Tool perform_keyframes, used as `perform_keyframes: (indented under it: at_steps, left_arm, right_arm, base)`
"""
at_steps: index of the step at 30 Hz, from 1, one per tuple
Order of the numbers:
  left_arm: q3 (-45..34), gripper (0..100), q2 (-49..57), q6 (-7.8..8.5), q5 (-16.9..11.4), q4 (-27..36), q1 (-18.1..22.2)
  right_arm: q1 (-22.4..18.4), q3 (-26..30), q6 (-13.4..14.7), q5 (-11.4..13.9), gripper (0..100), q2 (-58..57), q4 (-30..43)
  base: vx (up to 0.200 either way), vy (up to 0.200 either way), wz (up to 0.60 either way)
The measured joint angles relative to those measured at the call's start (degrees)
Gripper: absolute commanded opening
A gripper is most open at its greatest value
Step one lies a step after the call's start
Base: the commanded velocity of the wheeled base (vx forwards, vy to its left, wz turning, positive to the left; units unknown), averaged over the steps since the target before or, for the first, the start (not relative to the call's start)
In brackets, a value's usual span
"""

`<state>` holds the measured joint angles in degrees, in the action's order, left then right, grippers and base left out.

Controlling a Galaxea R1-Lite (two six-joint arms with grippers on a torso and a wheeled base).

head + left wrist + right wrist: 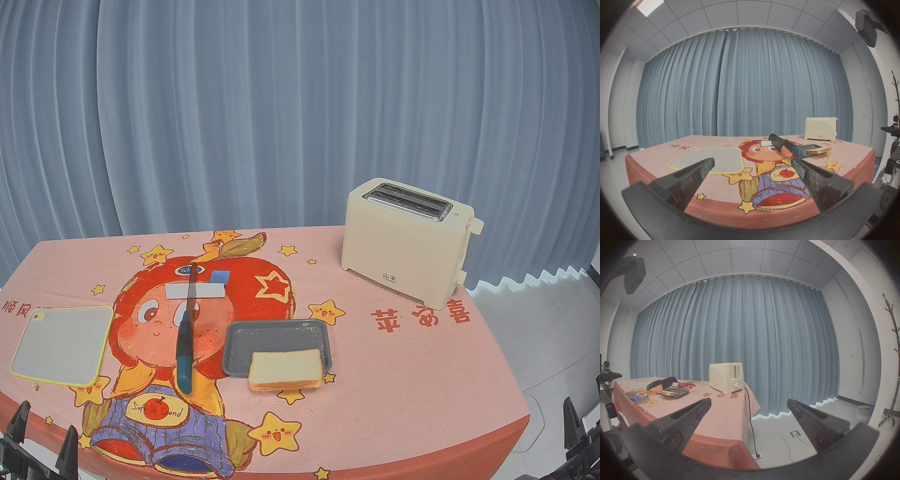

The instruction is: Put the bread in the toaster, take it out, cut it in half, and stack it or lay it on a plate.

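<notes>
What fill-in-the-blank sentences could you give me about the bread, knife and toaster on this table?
The toaster's slots are ____.
The knife lies ____ the cutting board and the tray.
The bread rests on the tray's near edge in ____ piece.
The left hand and right hand are both ____.
Missing words: empty; between; one; open.

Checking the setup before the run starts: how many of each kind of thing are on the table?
Toaster: 1
Bread: 1
Tray: 1
Knife: 1
Cutting board: 1
White block: 1
Blue block: 1
Total: 7
</notes>
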<state>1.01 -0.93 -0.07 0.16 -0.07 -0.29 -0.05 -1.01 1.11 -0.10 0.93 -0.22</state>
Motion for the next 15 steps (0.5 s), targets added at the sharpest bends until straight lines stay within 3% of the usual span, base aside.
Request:
perform_keyframes:
  at_steps: [15]
  left_arm:
    - [0.0,100,0.0,0.0,0.0,0.0,0.0]
  right_arm:
    - [0.0,0.0,0.2,-0.8,100,0.0,0.0]
  base:
    - [0.0,0.0,0.0]
